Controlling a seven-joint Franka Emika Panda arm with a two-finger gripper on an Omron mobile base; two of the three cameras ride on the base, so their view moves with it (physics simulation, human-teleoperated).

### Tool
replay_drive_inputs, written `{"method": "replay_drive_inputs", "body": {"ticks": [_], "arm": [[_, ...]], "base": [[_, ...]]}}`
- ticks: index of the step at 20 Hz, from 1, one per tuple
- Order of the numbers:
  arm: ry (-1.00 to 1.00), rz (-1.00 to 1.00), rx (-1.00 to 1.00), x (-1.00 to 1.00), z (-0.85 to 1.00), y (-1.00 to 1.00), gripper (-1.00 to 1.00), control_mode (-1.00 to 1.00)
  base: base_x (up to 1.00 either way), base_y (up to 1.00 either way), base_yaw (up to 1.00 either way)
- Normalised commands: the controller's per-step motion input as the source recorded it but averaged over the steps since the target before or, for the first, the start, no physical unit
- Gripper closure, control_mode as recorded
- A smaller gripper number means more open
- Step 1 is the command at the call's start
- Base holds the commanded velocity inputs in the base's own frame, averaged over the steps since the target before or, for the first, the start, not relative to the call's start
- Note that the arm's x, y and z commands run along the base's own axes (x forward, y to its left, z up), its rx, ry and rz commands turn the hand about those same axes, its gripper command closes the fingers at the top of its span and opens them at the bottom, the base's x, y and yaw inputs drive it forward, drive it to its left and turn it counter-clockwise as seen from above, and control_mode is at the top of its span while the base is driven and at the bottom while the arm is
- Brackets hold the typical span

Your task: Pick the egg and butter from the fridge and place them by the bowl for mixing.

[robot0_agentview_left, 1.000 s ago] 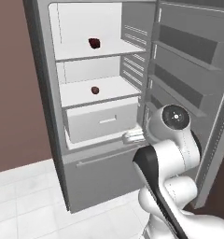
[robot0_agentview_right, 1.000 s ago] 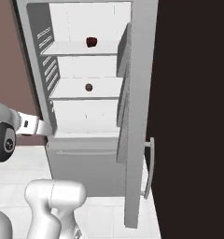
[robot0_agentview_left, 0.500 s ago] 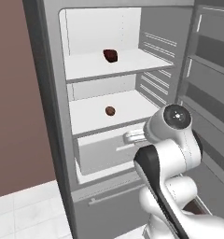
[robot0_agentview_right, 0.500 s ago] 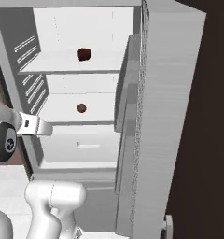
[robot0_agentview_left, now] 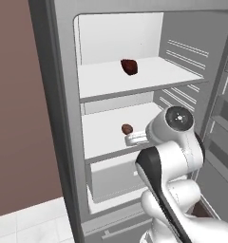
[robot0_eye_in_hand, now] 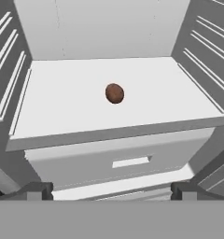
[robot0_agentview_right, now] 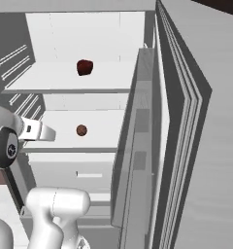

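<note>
No text, label or number can be read anywhere — every surface shown is plain.

reddish-brown egg (robot0_eye_in_hand: 114, 93) (small, smooth), on open fridge (robot0_agentview_left: 59, 142) shelf

Reddish-brown egg (robot0_eye_in_hand: 114, 93) on white shelf (robot0_eye_in_hand: 62, 107); grey fridge (robot0_agentview_left: 54, 118), white inner walls, ribbed sides; dark red lumpy item (robot0_agentview_left: 129, 66); white drawer (robot0_eye_in_hand: 123, 158).

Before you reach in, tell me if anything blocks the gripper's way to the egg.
Nothing visible does. The egg lies alone on the fridge's middle shelf, and the open gripper faces it from outside, above the drawer.
</note>
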Motion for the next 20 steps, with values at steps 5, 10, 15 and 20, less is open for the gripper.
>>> {"method": "replay_drive_inputs", "body": {"ticks": [5, 10, 15, 20], "arm": [[0.01, 0.24, 0.04, 0.11, 0.0, -0.46, -1.0, -1.0], [0.08, 0.3, 0.1, 0.0, 0.0, -0.51, -1.0, -1.0], [0.01, 0.0, 0.0, 0.15, 0.0, 0.0, -1.0, -1.0], [0.02, -0.03, -0.01, 0.56, -0.01, 0.0, -1.0, -1.0]], "base": [[0.0, 0.0, 0.0], [0.0, 0.0, 0.0], [0.0, 0.0, 0.0], [0.0, 0.0, 0.0]]}}
